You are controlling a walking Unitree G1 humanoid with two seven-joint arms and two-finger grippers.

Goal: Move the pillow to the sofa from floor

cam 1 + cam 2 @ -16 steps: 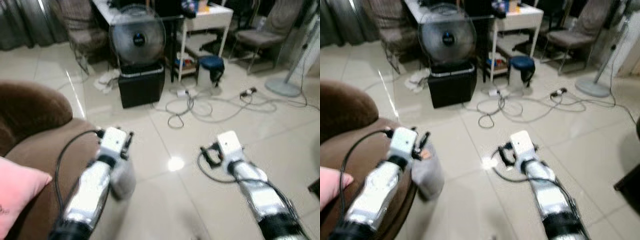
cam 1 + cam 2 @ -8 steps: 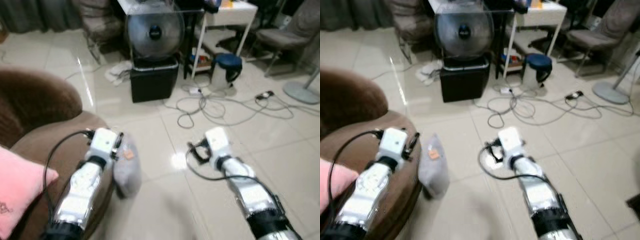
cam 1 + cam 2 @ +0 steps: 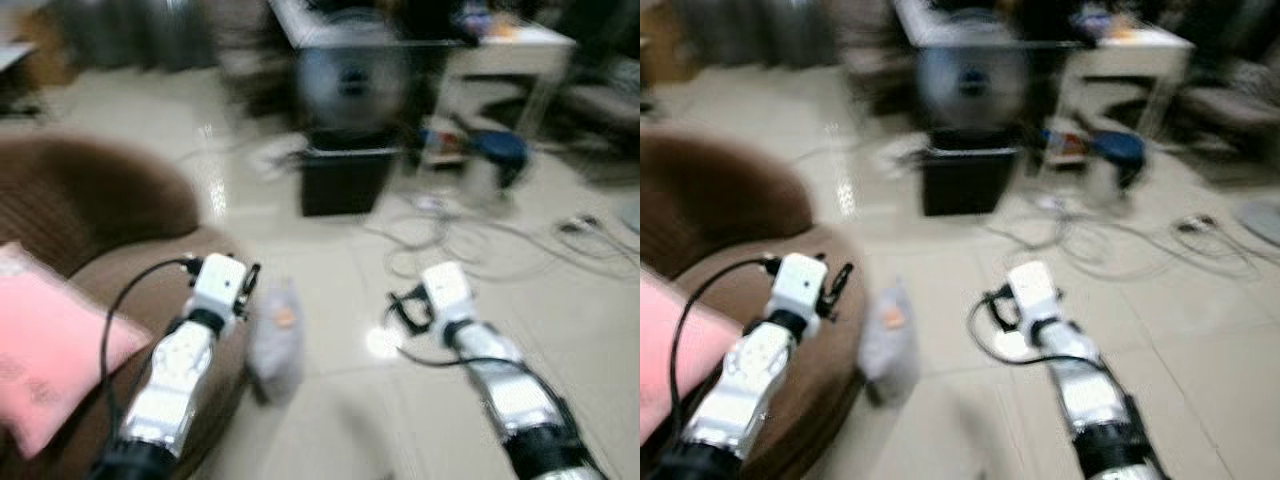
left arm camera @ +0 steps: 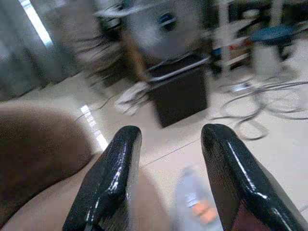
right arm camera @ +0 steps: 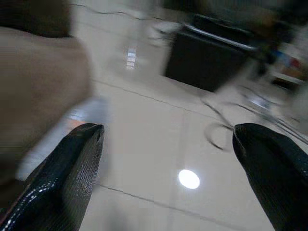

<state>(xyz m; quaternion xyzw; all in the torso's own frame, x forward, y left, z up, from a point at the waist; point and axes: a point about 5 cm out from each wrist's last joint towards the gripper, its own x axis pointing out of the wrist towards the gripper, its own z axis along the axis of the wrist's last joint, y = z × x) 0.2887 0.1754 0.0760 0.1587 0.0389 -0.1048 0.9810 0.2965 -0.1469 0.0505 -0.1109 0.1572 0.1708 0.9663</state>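
Grey pillow (image 3: 276,340) is on the floor (image 3: 330,420), standing on end against the brown sofa (image 3: 120,250), long axis running 12 to 6, orange tag facing out. Left end effector (image 4: 166,178) hangs over the sofa seat's edge at the pillow's 9 o'clock, released, nothing in it. Right end effector (image 5: 168,173) at 3 o'clock, spread wide, empty. Pink cushion (image 3: 50,360) sits on the sofa. Everything's blurry.
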